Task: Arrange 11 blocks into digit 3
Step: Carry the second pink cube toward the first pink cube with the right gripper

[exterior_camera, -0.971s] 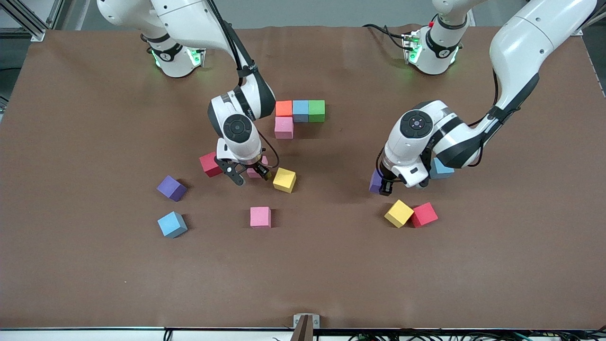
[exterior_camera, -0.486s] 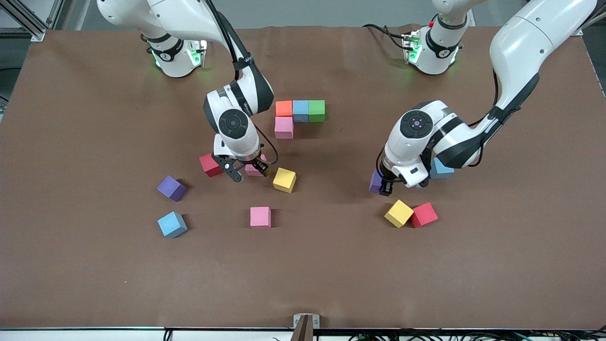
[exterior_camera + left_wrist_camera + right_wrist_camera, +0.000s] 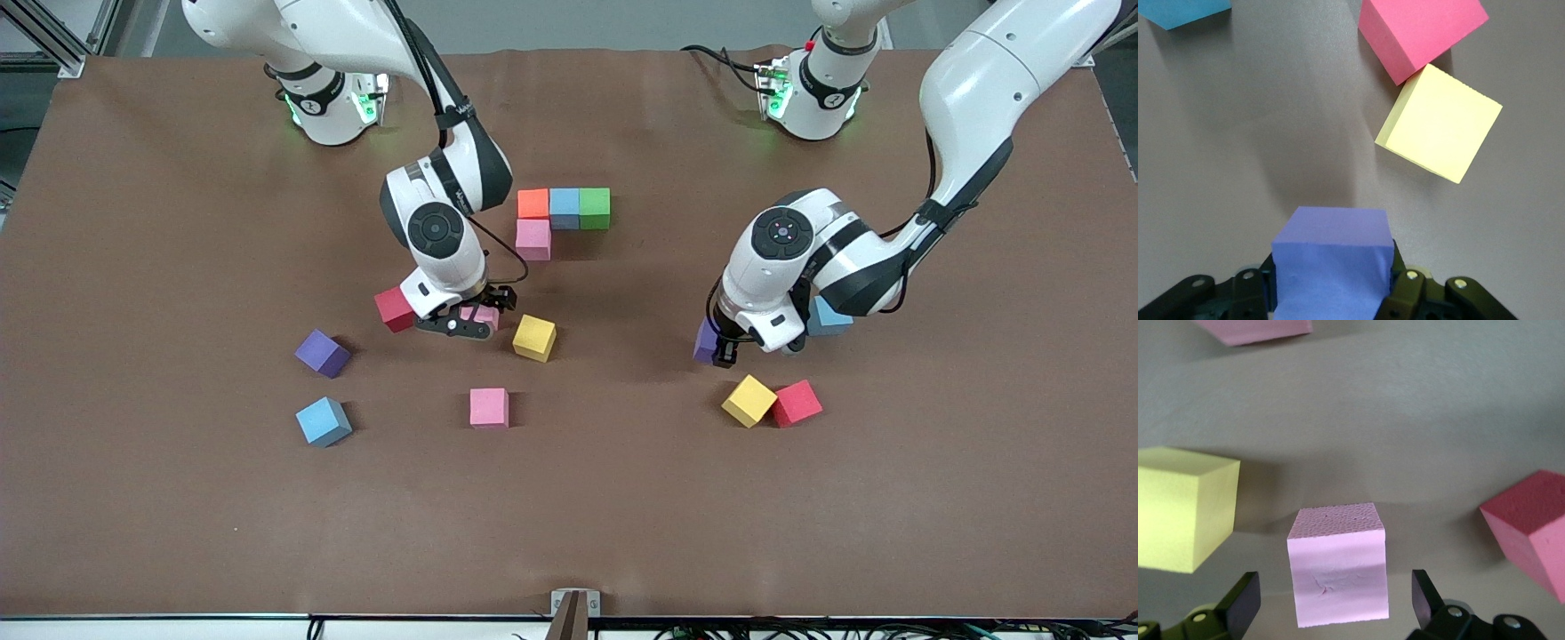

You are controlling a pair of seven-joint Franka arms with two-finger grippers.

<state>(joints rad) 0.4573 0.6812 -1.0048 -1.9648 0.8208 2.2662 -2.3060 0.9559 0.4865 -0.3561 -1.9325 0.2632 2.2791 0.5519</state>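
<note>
Your right hand (image 3: pixel 469 317) was held above the worktop (image 3: pixel 178 222) with its fingers (image 3: pixel 1238 603) spread wide above a pink block (image 3: pixel 484 313), not touching it; the right wrist view showed that pink block (image 3: pixel 1338 563) resting on the worktop below the open fingers. Beside that hand a red block (image 3: pixel 393 308) lay toward the right arm's end of the worktop, and a yellow block (image 3: pixel 534 338) lay toward the left arm's end, slightly nearer the front camera. Your left hand (image 3: pixel 722 347) was clamped on a purple block (image 3: pixel 705 340); in the left wrist view the purple block (image 3: pixel 1333 263) sat squeezed between the two fingers, with a second yellow block (image 3: pixel 1439 131) and a second red block (image 3: pixel 1421 33) touching each other on the worktop close by. A light blue block (image 3: pixel 829 318) lay partly hidden under your left arm. The start of the digit stood farther from the front camera: an orange block (image 3: pixel 532 204), a blue block (image 3: pixel 564 207) and a green block (image 3: pixel 595 208) touching in a row, with another pink block (image 3: pixel 532 239) touching the orange one on its nearer side. Loose toward the right arm's end lay a second purple block (image 3: pixel 322 353) and another light blue block (image 3: pixel 324 421), and a third pink block (image 3: pixel 489 407) lay nearer the camera than the right hand.
</note>
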